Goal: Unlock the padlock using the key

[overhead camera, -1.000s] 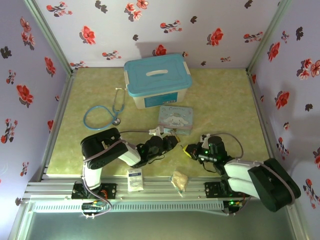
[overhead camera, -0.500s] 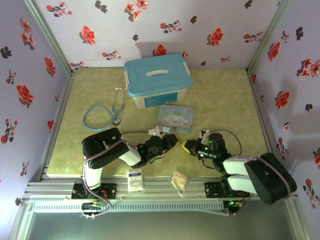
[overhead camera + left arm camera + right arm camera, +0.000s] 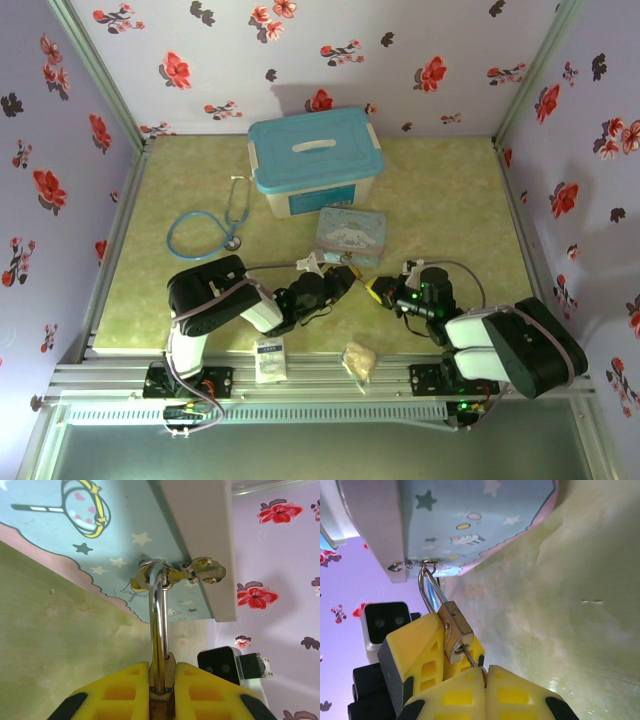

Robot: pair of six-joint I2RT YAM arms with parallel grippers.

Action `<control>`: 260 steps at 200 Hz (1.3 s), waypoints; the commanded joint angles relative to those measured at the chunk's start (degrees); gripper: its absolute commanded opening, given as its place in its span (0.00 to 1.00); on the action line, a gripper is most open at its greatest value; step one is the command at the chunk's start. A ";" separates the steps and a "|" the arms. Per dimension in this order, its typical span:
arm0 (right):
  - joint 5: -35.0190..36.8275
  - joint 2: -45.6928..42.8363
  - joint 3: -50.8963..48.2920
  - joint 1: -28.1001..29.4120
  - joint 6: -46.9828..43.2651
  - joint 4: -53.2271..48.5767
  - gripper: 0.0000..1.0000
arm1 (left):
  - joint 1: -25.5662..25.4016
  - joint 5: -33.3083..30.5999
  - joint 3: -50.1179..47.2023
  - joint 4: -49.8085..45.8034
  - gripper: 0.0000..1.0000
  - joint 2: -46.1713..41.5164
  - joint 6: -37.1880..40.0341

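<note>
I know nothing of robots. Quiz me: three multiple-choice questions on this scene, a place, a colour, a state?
1. Where does the padlock hang? A) the clasp of the cartoon tin B) a wall hook C) a chain
2. What colour are the pincer fingers? A) red B) yellow C) white
3. The right pincer is: A) open B) shut on the key C) shut on a cloth
1A, it loops through the clasp; 2B, yellow in both wrist views; 3B, the key's stem reaches from closed fingers to the padlock.
</note>
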 commanded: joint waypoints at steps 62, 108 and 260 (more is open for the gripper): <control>19.76 -16.68 -1.02 9.15 5.16 -11.83 0.00 | -0.90 -0.68 2.76 4.53 0.00 1.94 -2.24; 26.49 -28.60 -1.19 12.18 3.52 -23.65 0.00 | -1.53 -0.77 3.16 4.71 0.00 1.71 -3.12; 18.33 -3.21 3.49 13.22 2.78 2.38 0.00 | -2.50 1.15 4.66 3.25 0.00 3.37 -3.18</control>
